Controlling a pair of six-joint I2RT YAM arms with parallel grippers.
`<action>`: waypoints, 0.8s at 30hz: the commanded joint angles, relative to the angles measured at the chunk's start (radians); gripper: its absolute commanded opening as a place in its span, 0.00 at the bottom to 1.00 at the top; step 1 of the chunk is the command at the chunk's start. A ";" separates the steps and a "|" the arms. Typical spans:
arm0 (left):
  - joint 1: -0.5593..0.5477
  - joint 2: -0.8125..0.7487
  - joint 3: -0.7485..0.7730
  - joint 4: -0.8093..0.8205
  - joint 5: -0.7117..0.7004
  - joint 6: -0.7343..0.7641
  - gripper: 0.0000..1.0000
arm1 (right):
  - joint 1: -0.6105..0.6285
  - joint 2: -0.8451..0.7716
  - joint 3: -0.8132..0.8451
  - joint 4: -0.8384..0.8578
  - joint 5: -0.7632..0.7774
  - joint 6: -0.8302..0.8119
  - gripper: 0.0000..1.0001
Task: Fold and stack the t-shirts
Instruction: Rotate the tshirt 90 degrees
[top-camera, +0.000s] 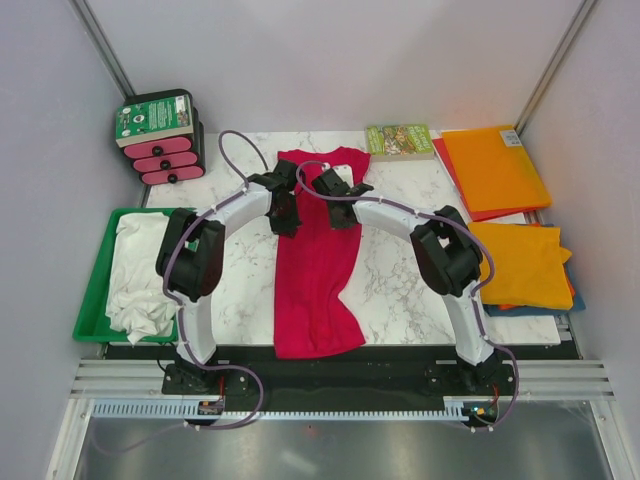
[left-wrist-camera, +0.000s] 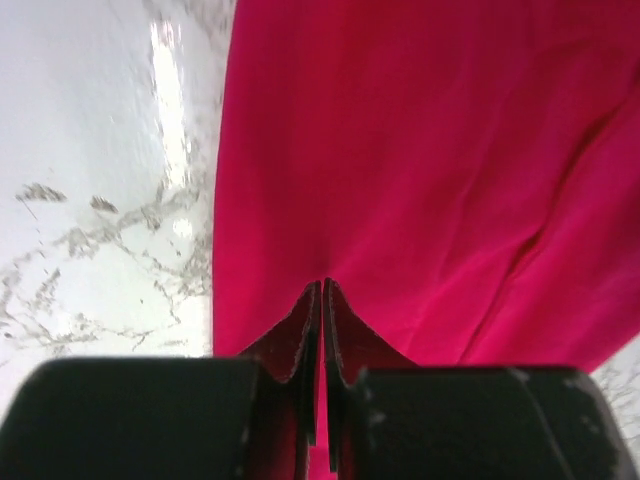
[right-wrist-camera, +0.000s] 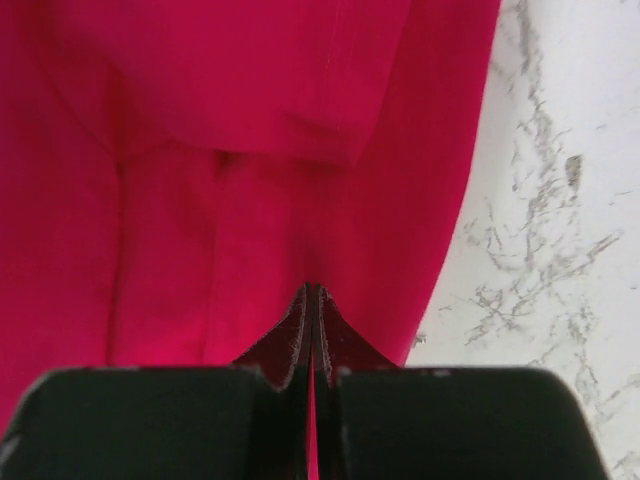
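Observation:
A crimson red t-shirt (top-camera: 318, 270) lies folded into a long narrow strip down the middle of the marble table, collar at the far end. My left gripper (top-camera: 285, 222) presses on its upper left part. The left wrist view shows this gripper (left-wrist-camera: 321, 284) shut, with the red cloth (left-wrist-camera: 420, 150) puckered at its tips. My right gripper (top-camera: 342, 214) sits on the upper right part, and it (right-wrist-camera: 311, 289) is likewise shut and pinching the red cloth (right-wrist-camera: 230, 120) near its right edge. A white t-shirt (top-camera: 140, 275) lies crumpled at the left. Orange t-shirts (top-camera: 495, 168) (top-camera: 522, 265) lie folded at the right.
A green tray (top-camera: 96, 285) at the left edge holds the white shirt. A small green-covered book (top-camera: 399, 140) lies at the back. A black and pink set of small drawers stands at the back left. Bare marble (top-camera: 400, 290) shows on both sides of the red shirt.

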 joint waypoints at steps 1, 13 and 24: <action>-0.003 -0.013 -0.056 0.082 0.020 0.004 0.07 | -0.002 0.012 0.006 0.034 -0.031 0.038 0.00; 0.023 0.282 0.182 -0.042 0.061 0.026 0.08 | -0.056 0.242 0.214 -0.079 -0.074 0.058 0.00; 0.087 0.438 0.516 -0.166 0.083 0.046 0.10 | -0.140 0.351 0.434 -0.103 -0.110 0.040 0.05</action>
